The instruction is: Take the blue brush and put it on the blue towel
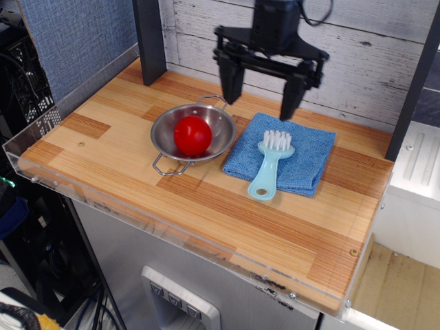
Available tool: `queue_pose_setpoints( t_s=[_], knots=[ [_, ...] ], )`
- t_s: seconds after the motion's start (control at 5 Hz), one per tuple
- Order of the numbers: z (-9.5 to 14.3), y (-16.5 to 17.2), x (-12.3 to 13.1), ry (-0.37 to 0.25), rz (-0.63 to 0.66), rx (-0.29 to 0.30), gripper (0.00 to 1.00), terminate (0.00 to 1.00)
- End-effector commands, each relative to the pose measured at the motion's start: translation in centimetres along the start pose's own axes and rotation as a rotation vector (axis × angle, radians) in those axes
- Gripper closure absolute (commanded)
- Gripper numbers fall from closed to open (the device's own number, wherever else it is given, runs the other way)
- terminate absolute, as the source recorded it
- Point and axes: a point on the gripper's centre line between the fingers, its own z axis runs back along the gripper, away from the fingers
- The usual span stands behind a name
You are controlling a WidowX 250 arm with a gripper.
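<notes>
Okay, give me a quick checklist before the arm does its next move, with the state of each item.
1. Light-blue plastic scrub brush rests on the square blue terry towel: ok; only the handle's tip overhangs onto the wood.
2. Black gripper open, holding nothing: ok.
3. Gripper apart from the brush, above it: ok.
4. Towel lies flat: ok.
5. Steel bowl with the red ball upright beside the towel: ok.

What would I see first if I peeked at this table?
Probably the bright red ball, sitting inside a shiny steel bowl near the middle of the wooden table. Right beside the bowl, a blue brush with white bristles lies on a blue towel, its handle end poking off the front edge. Above them hangs the big black gripper, open and holding nothing.
</notes>
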Motion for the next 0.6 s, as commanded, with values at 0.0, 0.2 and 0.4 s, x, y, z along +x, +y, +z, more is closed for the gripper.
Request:
queue_pose_setpoints(
  t_s=[0.0, 0.2, 0.4],
  knots=[
    [2.12, 1.2, -0.51, -0.022, -0.028, -0.052, 0.0, 0.0],
    [2.12, 1.2, -0.51, -0.022, -0.028, -0.052, 0.0, 0.0],
    [2.12, 1.2, -0.51, -0.022, -0.028, -0.052, 0.0, 1.0]
  ],
)
